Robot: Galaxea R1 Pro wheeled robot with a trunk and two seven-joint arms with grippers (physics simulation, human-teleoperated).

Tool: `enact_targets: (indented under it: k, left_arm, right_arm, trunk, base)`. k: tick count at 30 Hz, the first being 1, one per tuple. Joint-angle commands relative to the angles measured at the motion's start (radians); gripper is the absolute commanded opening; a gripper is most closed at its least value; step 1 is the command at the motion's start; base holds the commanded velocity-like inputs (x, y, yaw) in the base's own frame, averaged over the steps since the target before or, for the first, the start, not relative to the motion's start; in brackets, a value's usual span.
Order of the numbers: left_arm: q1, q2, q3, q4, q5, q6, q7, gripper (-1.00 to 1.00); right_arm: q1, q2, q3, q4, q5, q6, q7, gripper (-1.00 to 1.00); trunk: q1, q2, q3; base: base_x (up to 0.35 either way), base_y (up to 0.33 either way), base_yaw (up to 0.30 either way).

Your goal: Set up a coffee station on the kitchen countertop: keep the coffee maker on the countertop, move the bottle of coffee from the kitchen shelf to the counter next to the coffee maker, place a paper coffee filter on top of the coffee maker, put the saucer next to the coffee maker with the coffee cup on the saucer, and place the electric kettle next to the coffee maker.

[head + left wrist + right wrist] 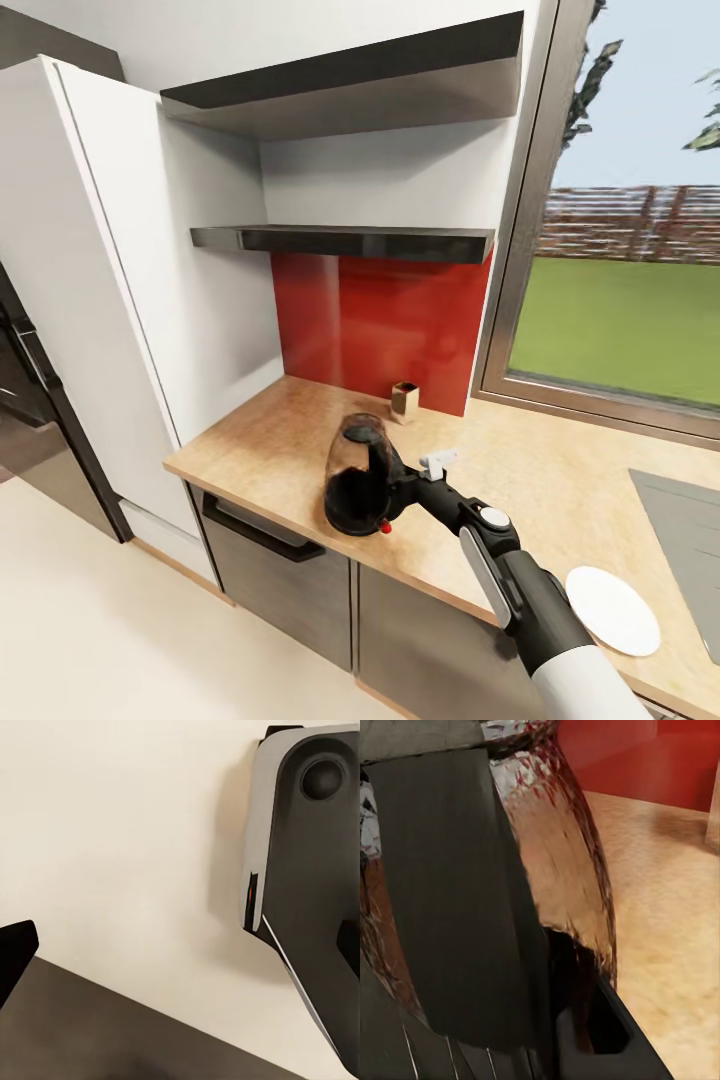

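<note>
The electric kettle (357,478), clear glass with a black base and lid, is near the front edge of the kitchen countertop (270,440). My right gripper (400,490) is shut on its black handle (457,892). Whether its base rests on the wood I cannot tell. A small brown jar with a pale label, the bottle of coffee (405,400), stands on the counter by the red backsplash. The white saucer (612,610) lies bare at the front right. The dark kitchen shelf (345,241) hangs above. The coffee maker is out of view. My left gripper (180,952) hangs open over pale floor.
A small white object (437,462) lies just behind my right wrist, too small to identify. A grey inset panel (685,540) sits at the right, with a window behind it. A tall white cabinet (110,300) closes off the counter's left end. A second shelf (350,85) hangs higher.
</note>
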Motion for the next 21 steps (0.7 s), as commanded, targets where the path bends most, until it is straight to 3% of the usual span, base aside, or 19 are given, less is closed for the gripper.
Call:
enact_targets:
  k: [1, 21]
  left_arm:
    - [0.001, -0.001, 0.009, -0.005, -0.009, 0.006, -0.007, 1.00]
    - [0.001, -0.003, 0.009, -0.005, -0.010, -0.002, -0.007, 1.00]
  right_arm:
    - [-0.001, 0.000, 0.000, -0.001, -0.012, 0.009, 0.001, -1.00]
    - [-0.001, 0.007, -0.002, -0.028, -0.013, 0.013, 0.001, -1.00]
  trunk:
    - [0.001, -0.002, -0.002]
    - [0.001, -0.002, -0.002]
  base:
    - [0.000, 0.000, 0.000]
    - [0.000, 0.000, 0.000]
